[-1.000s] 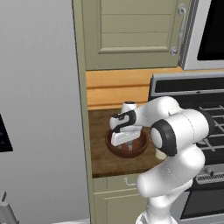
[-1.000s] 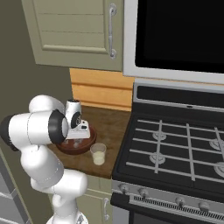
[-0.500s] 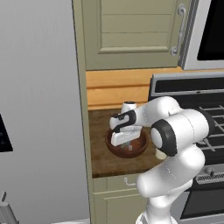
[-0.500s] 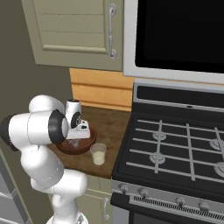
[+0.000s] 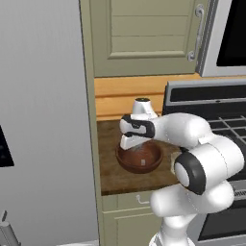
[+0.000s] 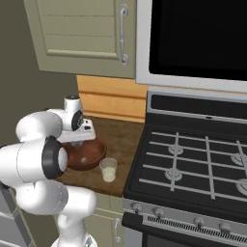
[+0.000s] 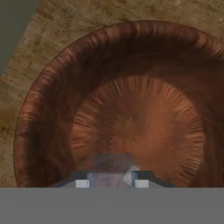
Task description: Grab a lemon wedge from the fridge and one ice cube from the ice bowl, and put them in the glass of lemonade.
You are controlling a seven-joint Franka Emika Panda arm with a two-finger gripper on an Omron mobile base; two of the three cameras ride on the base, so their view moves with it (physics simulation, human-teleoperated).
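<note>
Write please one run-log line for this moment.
stage: ice pickup | gripper: just above ice bowl, shut on ice cube | glass of lemonade: beside bowl

Bowl (image 6: 91, 154) sits under the claw (image 7: 111, 177); glass (image 6: 109, 170) stands just beside, stove (image 6: 193, 164) and fridge (image 5: 43, 120) flank the desk (image 6: 123, 140).

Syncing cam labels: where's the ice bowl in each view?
Left base view: ice bowl at centre, on the wooden counter, partly under the arm's hand.
Right base view: ice bowl left of centre, just left of the glass of lemonade.
Hand view: ice bowl spans nearly the whole frame, seen from above.
Shared landmark: the wooden counter around the bowl.
</note>
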